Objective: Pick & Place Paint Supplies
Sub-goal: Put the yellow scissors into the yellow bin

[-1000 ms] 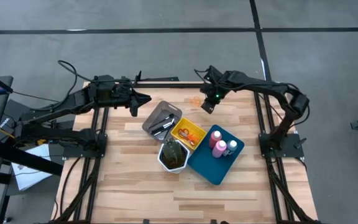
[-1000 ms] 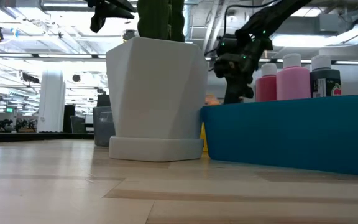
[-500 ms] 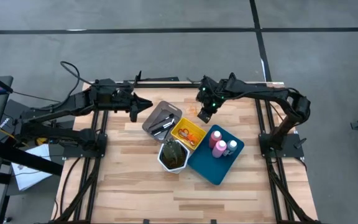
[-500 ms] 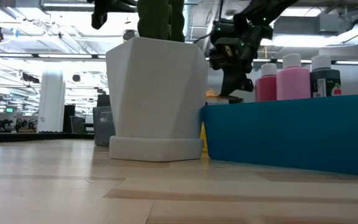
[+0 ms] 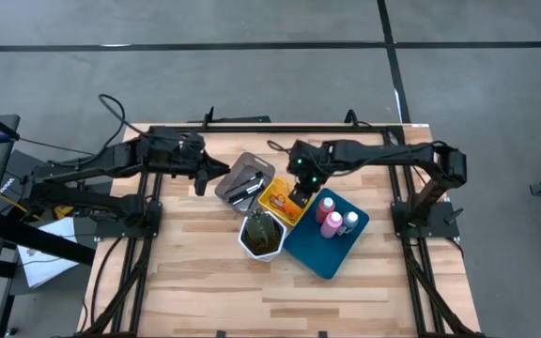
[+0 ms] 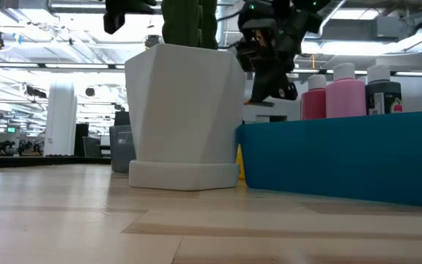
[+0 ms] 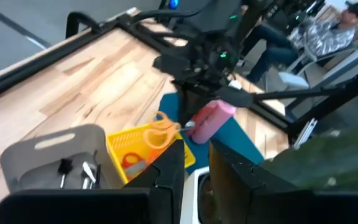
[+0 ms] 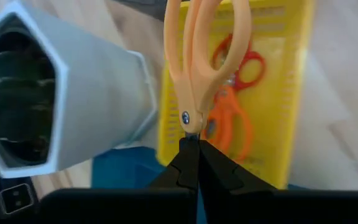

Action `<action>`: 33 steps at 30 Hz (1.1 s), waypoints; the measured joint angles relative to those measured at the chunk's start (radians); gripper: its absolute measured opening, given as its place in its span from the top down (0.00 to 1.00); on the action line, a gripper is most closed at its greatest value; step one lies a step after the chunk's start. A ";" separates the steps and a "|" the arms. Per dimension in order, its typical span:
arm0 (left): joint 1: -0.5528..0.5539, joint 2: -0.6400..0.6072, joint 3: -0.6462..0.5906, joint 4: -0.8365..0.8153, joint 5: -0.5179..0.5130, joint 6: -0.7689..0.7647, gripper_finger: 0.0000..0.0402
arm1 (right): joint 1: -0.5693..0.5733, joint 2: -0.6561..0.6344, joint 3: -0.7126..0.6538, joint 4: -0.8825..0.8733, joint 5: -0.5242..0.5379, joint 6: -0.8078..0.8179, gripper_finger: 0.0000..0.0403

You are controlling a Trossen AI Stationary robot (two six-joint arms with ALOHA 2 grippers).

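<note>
My right gripper point(image 5: 299, 194) hangs over the yellow tray point(image 5: 285, 201), shut on a pair of pale orange-handled scissors point(image 8: 207, 56). They also show in the left wrist view as the scissors point(image 7: 161, 130). Red- and orange-handled scissors point(image 8: 235, 93) lie inside the yellow tray. Two pink bottles point(image 5: 329, 214) and a grey white-capped bottle point(image 5: 350, 221) stand upright in the blue tray point(image 5: 322, 253). Dark-tipped brushes point(image 5: 244, 191) lie in the grey tray point(image 5: 233, 174). My left gripper point(image 5: 220, 167) hovers at the grey tray's left, open, with nothing between its fingers. My right gripper pinches the scissors' closed blades point(image 8: 190, 132) between its two fingers, just behind the pivot screw. The fingers slant down from the table's right. The handles point(image 8: 207, 37) point on past the fingertips. The scissors are lifted clear above the yellow tray.
A white hexagonal pot point(image 5: 262, 235) with a green plant stands against the yellow and blue trays on their near side. The grey, yellow and blue trays sit close together at the table's middle. Bare wood lies to the near left point(image 5: 195, 282).
My right gripper has swung from near the table's far edge toward the near edge and a little left, rolling at the wrist. It has carried the scissors, still clear of the table, over the yellow tray. My left gripper has swung slightly toward the near edge.
</note>
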 joint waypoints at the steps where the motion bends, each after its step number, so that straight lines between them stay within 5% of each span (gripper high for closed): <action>1: 0.000 0.000 0.000 -0.011 0.000 0.000 0.83 | 0.012 0.000 0.000 0.010 0.002 0.016 1.00; 15: 0.000 0.000 0.000 -0.063 0.032 0.030 0.83 | 0.077 0.001 0.000 0.071 0.081 0.116 1.00; 33: 0.000 0.000 0.000 -0.058 0.032 0.022 0.83 | 0.038 0.083 -0.002 0.056 0.072 -0.117 1.00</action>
